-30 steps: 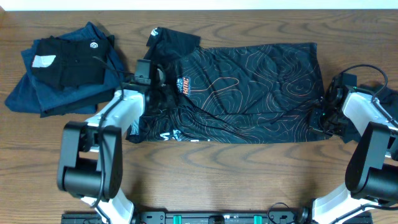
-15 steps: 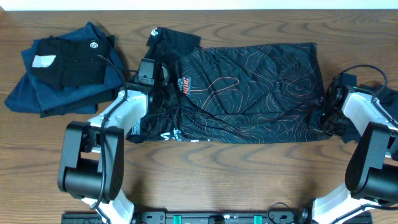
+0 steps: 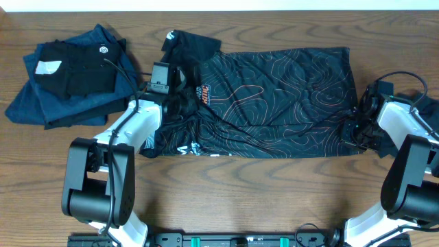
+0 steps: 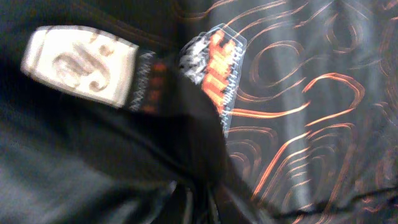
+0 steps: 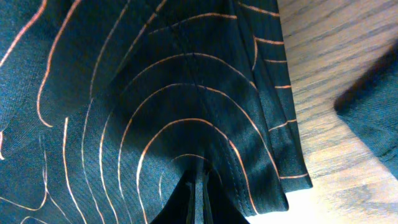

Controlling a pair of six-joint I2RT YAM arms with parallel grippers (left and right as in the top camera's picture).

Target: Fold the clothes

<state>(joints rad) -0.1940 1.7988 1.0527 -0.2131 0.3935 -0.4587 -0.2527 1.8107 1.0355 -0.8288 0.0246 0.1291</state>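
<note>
One T-shirt (image 3: 274, 103), left fingers (image 3: 180, 105), right fingers (image 3: 355, 130) pinching it, one folded pile (image 3: 68, 79)

Partly hidden, blurred, cut off
T-shirt (image 3: 274, 96) folds partly hide the left claw (image 4: 198, 202); the neck label (image 4: 81, 65) is unreadably blurred; the dark garment (image 3: 433, 104) runs off-frame.

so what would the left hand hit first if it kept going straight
The shirt: the left hand is shut on a fold of it, and more shirt, near the logo, seems to lie ahead.
</note>
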